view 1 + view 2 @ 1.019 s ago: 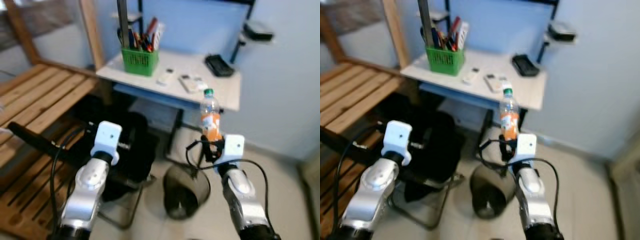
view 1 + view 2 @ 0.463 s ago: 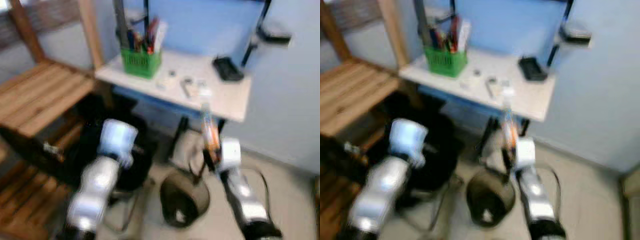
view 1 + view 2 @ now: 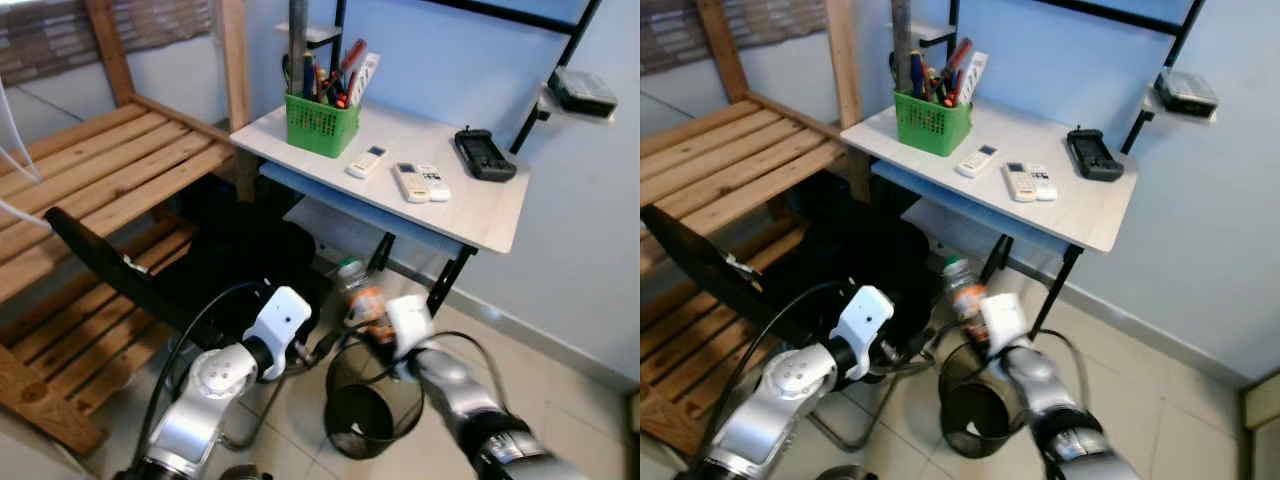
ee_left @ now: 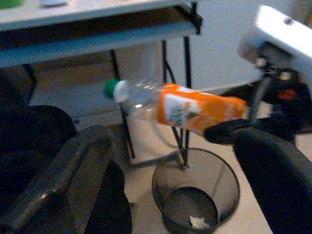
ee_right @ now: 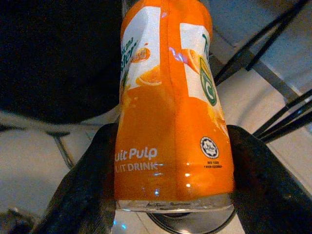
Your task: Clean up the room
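Note:
An orange-labelled plastic bottle (image 3: 358,292) with a green cap lies tilted, cap toward my left, just above a black mesh waste bin (image 3: 345,435). My right gripper (image 5: 170,141) is shut on its lower end, with one black finger (image 5: 85,187) on each side of the label. In the left wrist view the bottle (image 4: 187,111) hangs over the bin (image 4: 158,181), which holds a scrap of white paper. My left gripper (image 4: 173,139) is open and holds nothing, low beside the bin and pointing at it.
A white desk (image 3: 470,215) stands behind the bin with a green pen basket (image 3: 322,122), three remotes (image 3: 420,182) and a black device on it. Wooden slats (image 3: 90,190) run along the left. A black folding chair (image 3: 140,285) and a dark bag (image 3: 250,250) crowd the floor beside the bin.
The camera has shifted and sharpened. The bottle, upright and high in my right gripper before, is now tipped over and lower, above the bin. My left arm has come down toward the bin.

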Controlling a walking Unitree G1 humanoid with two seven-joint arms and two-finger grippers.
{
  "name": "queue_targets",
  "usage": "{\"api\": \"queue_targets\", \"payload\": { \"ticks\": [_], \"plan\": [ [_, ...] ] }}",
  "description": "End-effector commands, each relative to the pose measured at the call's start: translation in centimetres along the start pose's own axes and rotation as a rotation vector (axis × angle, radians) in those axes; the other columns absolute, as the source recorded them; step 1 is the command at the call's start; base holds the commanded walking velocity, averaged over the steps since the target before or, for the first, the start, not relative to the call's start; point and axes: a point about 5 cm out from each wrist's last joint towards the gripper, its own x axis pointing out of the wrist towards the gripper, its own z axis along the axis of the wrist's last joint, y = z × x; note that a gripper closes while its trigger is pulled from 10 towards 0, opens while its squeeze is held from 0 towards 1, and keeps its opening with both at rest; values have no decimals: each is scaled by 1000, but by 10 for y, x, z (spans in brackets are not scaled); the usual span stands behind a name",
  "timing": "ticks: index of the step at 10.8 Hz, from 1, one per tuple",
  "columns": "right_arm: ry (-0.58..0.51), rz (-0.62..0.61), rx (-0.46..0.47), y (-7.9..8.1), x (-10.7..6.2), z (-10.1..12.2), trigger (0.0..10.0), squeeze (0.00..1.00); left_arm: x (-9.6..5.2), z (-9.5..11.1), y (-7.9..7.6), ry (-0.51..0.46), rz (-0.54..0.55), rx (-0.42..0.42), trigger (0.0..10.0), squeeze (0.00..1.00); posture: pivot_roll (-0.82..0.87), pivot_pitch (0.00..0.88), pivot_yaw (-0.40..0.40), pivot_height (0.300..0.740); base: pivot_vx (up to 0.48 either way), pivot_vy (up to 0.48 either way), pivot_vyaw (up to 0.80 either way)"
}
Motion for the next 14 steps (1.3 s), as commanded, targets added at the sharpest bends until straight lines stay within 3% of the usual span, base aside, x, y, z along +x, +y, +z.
{"api": "queue_targets", "payload": {
  "ticks": [1,3,5,7,9,11,12,13,14],
  "plan": [
    [23,-35,-77,-6,1,3,10000,0,3,-5,-17,7,-126,-25,10000,0,183,14,-108,731,0,0,0],
    [25,-89,-143,-8,4,12,10000,0,2,2,-14,-33,-110,-60,10000,0,220,36,-120,731,0,0,0],
    [46,-172,-102,-14,4,12,10000,0,-10,2,-16,-49,-127,-71,10000,0,239,64,-127,731,0,0,0],
    [68,-268,-118,-24,1,8,10000,0,-20,-6,-17,-21,-117,-85,10000,0,246,79,-131,731,0,0,0],
    [105,-405,-175,-49,-9,1,10000,0,-28,-5,-14,-25,-80,-129,10000,0,243,84,-122,731,0,0,0],
    [184,-421,-168,-60,-17,-17,10000,0,-29,3,-9,-70,-37,-155,10000,0,233,87,-112,731,0,0,0],
    [204,-399,-151,-58,-17,-23,10000,0,-29,6,-9,-94,-39,-152,10000,0,231,88,-110,731,0,0,0],
    [238,-380,-132,-55,-19,-32,10000,0,-29,11,-13,-125,-66,-165,10000,0,230,93,-106,731,0,0,0],
    [272,-378,-122,-54,-21,-40,10000,0,-21,12,-23,-117,-147,-120,10000,0,227,94,-106,731,0,0,0]
  ]
}}
